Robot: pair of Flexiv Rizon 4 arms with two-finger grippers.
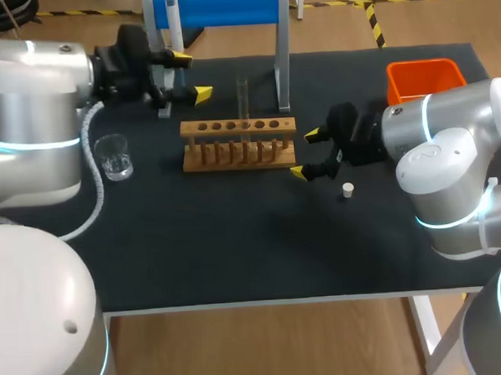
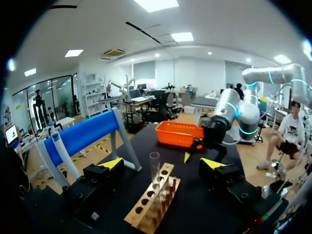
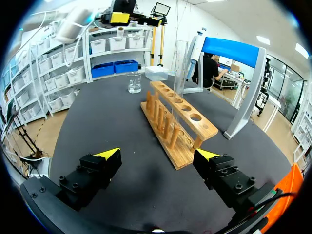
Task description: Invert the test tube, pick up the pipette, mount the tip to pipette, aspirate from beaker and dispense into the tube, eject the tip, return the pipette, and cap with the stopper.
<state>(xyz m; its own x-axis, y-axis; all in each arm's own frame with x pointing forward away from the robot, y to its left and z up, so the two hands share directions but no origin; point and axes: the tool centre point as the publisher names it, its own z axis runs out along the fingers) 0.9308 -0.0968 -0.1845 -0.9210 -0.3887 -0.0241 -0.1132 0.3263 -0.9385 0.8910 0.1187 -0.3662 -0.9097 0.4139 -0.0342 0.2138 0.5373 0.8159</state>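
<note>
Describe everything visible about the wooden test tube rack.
The test tube rack is pale wood: a top plank with a row of round holes, a base, thin pegs between. It stands level on the black table, near its middle. One clear test tube stands upright in a hole. The left gripper and right gripper, both open, are apart from it.

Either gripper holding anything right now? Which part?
Nothing held. The left gripper and right gripper are both open and empty; the test tube stands in the rack.
</note>
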